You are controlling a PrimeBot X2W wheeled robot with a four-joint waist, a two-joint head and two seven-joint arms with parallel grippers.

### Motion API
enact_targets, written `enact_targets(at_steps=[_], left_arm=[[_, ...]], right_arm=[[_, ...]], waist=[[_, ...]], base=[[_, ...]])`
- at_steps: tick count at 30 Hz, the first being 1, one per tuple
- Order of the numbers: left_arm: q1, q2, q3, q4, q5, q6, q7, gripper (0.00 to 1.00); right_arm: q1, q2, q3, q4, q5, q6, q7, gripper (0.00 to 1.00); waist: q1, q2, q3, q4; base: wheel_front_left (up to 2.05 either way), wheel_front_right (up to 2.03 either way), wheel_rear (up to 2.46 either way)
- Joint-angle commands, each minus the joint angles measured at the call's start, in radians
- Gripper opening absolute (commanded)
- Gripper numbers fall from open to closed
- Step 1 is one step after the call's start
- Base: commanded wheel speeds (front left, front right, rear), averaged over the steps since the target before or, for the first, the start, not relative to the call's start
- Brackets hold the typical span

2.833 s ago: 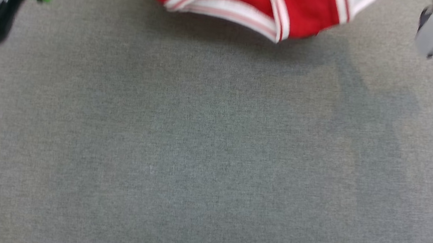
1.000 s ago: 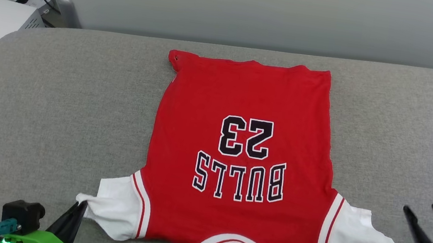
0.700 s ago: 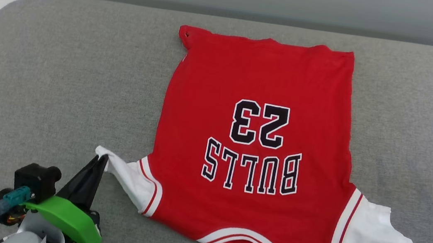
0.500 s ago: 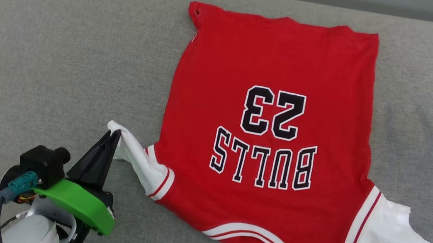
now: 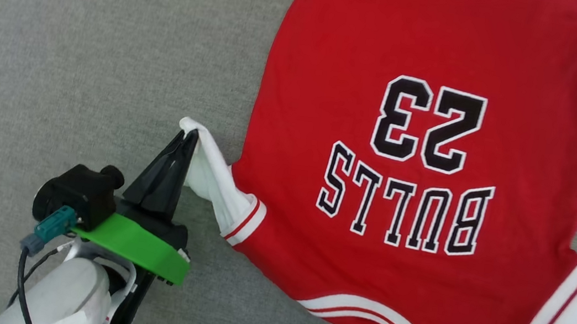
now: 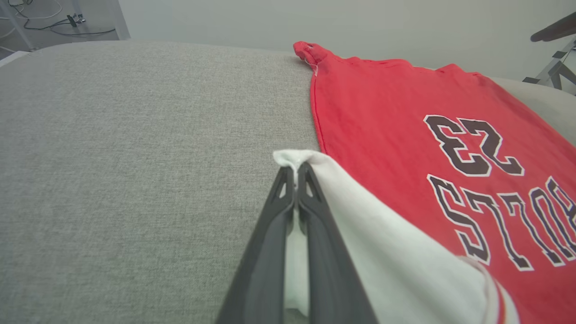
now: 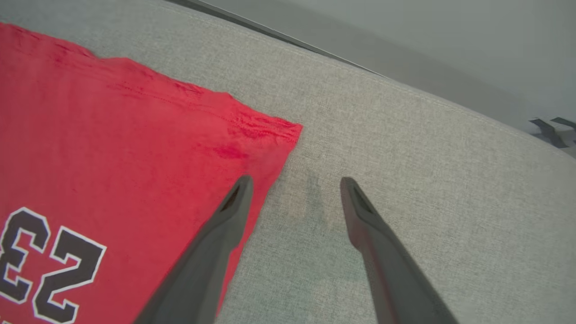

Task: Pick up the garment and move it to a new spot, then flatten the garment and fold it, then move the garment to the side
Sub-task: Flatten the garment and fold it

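- My left tool point(image 5: 189, 138) is clamped on the tip of the garment's point(image 5: 422, 34) white sleeve point(image 5: 213, 180), holding it raised off the grey worktop point(image 5: 86, 46).
- The rest of the garment lies flat to this tool's right, print facing up.
- My right tool point(image 7: 295, 182) has its fingers apart: one is over the red hem corner, the other over bare worktop.
- Nothing lies between those fingers except grey cloth and a strip of the red garment's edge.
- A pale wall point(image 7: 405, 36) stands ahead of it.

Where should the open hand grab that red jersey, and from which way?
Probably the hem corner of the garment: it lies flat, edges exposed beside bare cushion. The right gripper, open, could come from that cushion side.
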Motion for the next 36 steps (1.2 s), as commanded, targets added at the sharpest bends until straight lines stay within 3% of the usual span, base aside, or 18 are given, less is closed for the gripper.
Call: enact_targets(at_steps=[1, 7, 16, 17, 18, 19, 28, 36], left_arm=[[-0.024, -0.016, 0.005, -0.007, 0.013, -0.01, -0.006, 0.0], [-0.051, -0.061, 0.02, 0.006, 0.045, -0.039, -0.006, 0.0], [-0.05, -0.105, 0.051, 0.019, 0.085, -0.075, -0.006, 0.0], [-0.048, -0.106, 0.054, 0.02, 0.09, -0.077, -0.006, 0.0], [-0.047, -0.106, 0.058, 0.021, 0.092, -0.079, -0.006, 0.0], [-0.046, -0.107, 0.062, 0.023, 0.093, -0.081, -0.006, 0.0], [-0.015, -0.116, 0.087, 0.072, 0.095, -0.093, -0.006, 0.0], [0.062, -0.099, 0.117, 0.115, 0.08, -0.089, -0.006, 0.0]], right_arm=[[-0.031, 0.006, -0.002, 0.022, -0.014, -0.001, 0.014, 1.0], [-0.072, 0.034, -0.018, 0.105, -0.044, -0.001, 0.017, 1.0], [0.01, 0.035, 0.011, 0.201, -0.05, -0.001, 0.018, 1.0], [0.014, 0.033, 0.014, 0.203, -0.046, -0.001, 0.021, 0.87], [0.014, 0.031, 0.015, 0.203, -0.044, -0.001, 0.02, 0.23], [0.012, 0.028, 0.016, 0.203, -0.042, -0.001, 0.018, 0.0], [-0.009, 0.009, 0.019, 0.149, 0.008, -0.001, -0.085, 0.0], [0.123, -0.137, 0.122, -0.026, 0.125, -0.001, -0.172, 0.0]], waist=[[-0.0002, 0.0, 0.089, 0.067], [-0.0002, 0.0, 0.145, 0.099], [-0.0002, 0.0, 0.158, 0.11], [-0.0002, 0.0, 0.156, 0.108], [-0.0002, 0.0, 0.155, 0.106], [-0.0002, 0.0, 0.152, 0.104], [-0.0002, 0.0, 0.06, 0.067], [-0.0002, 0.0, -0.073, 0.005]], base=[[0.0, 0.0, 0.0], [0.0, 0.0, 0.0], [0.0, 0.0, 0.0], [0.0, 0.0, 0.0], [0.0, 0.0, 0.0], [0.0, 0.0, 0.0], [0.0, 0.0, 0.0], [0.0, 0.0, 0.0]])
